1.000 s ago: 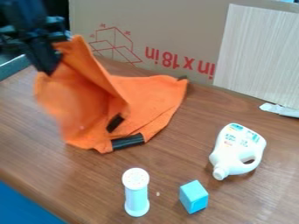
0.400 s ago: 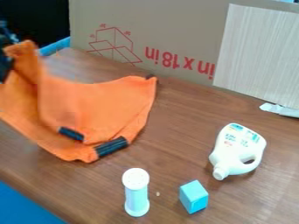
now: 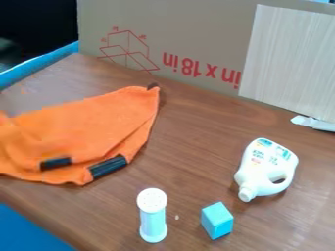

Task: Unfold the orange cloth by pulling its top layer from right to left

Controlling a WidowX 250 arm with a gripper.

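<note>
Orange cloth (image 3: 85, 130) w/ blk strips (image 3: 108, 167) on brn table (image 3: 196, 147), L of wht bottle (image 3: 265, 166).

Toward ten o'clock, at the very edge, there is a dark grey, blurred shape (image 3: 7, 48) against black. Whether it is a piece of my black robot arm, I can't tell. Nor can I make out how my wrist is turned, or the pose and state of my black tool.
</note>
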